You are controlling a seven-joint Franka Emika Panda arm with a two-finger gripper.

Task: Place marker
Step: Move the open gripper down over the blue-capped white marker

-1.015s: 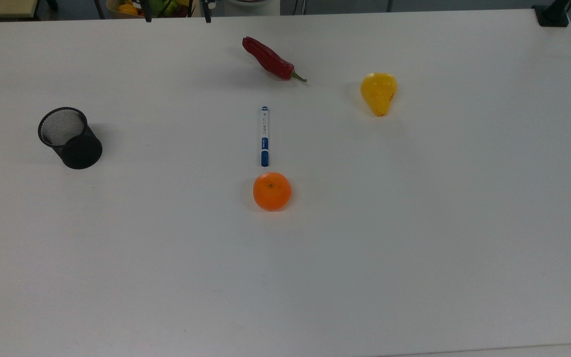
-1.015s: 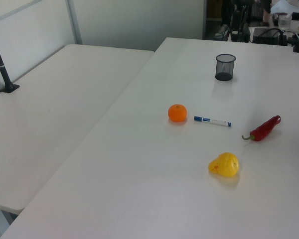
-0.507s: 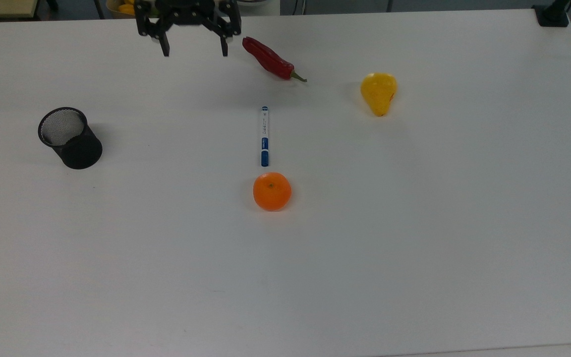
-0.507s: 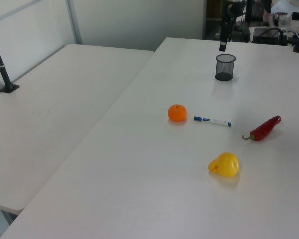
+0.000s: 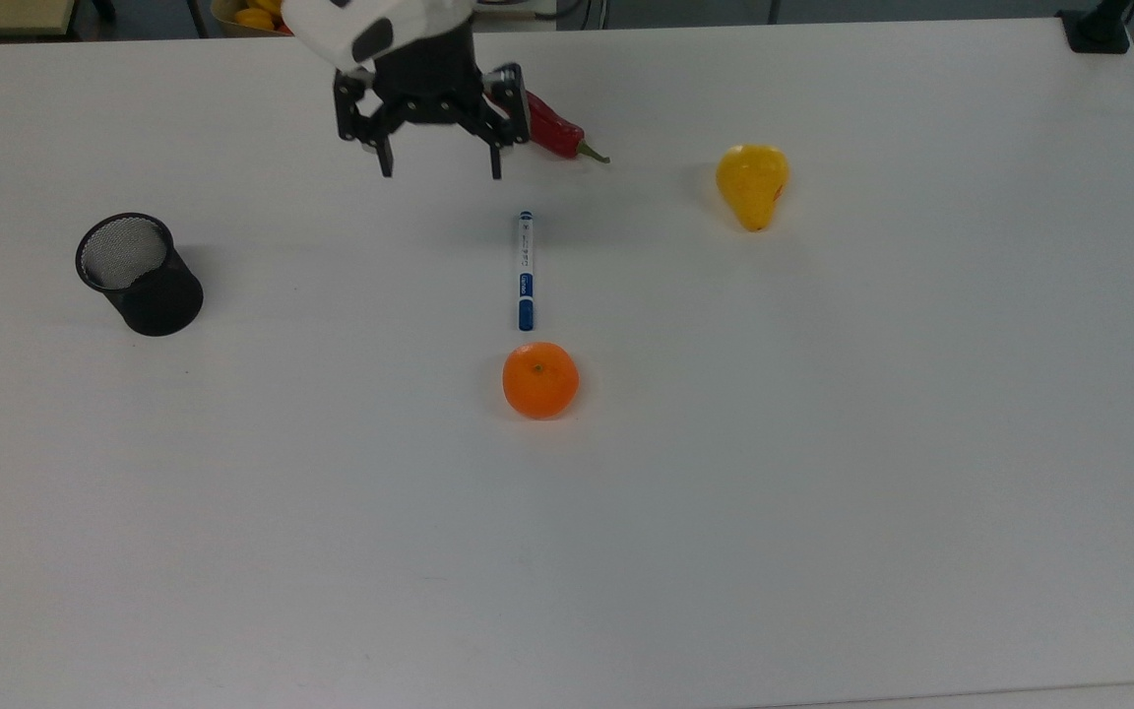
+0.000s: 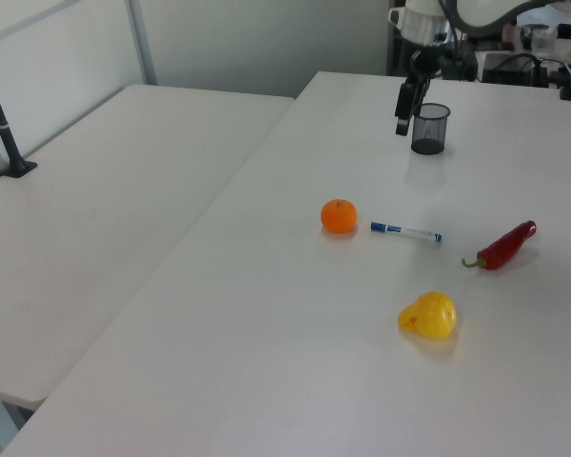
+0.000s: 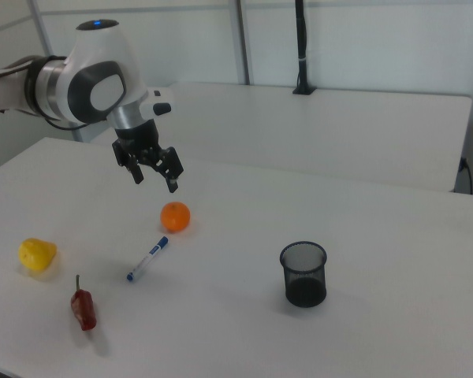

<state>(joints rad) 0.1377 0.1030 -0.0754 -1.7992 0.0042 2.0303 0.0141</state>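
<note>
The marker [image 5: 525,270] [image 6: 405,231] [image 7: 148,258] lies flat on the white table, slim and white, with its blue cap end near the orange [image 5: 540,380] [image 6: 339,216] [image 7: 175,216]. My gripper [image 5: 441,169] [image 7: 155,180] hangs open and empty in the air, above and to the left of the marker's far end in the top view. In the left view the gripper [image 6: 402,119] shows beside the black mesh cup [image 6: 430,129] [image 5: 139,274] [image 7: 303,273].
A red chili pepper [image 5: 547,126] [image 6: 502,246] [image 7: 83,308] lies partly behind the gripper in the top view. A yellow pear [image 5: 752,184] [image 6: 427,315] [image 7: 36,254] sits at the top view's right. A second white table [image 6: 95,209] adjoins.
The arm has come in from the top view's upper edge, moving down and to the right toward the marker, fingers still open. Nothing on the table has shifted.
</note>
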